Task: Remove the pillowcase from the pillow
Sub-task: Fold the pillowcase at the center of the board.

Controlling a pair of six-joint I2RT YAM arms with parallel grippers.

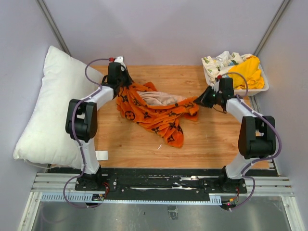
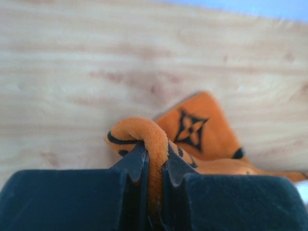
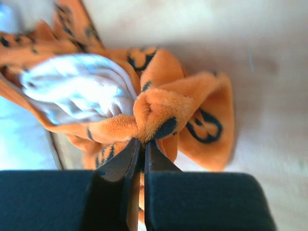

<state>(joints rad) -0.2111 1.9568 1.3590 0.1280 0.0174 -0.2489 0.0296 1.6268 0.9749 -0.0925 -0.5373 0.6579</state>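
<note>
The orange pillowcase with black motifs lies crumpled and stretched across the wooden table between both grippers, its pale lining showing at the middle. The white pillow rests bare at the left, on the table against the wall. My left gripper is shut on the pillowcase's left end; the left wrist view shows a fold of the orange pillowcase pinched in the left gripper. My right gripper is shut on the right end; in the right wrist view the right gripper pinches the bunched pillowcase.
A white tray at the back right holds a yellow cloth and a white floral-print cloth. A small white label lies near the table's front left. Grey walls enclose the table.
</note>
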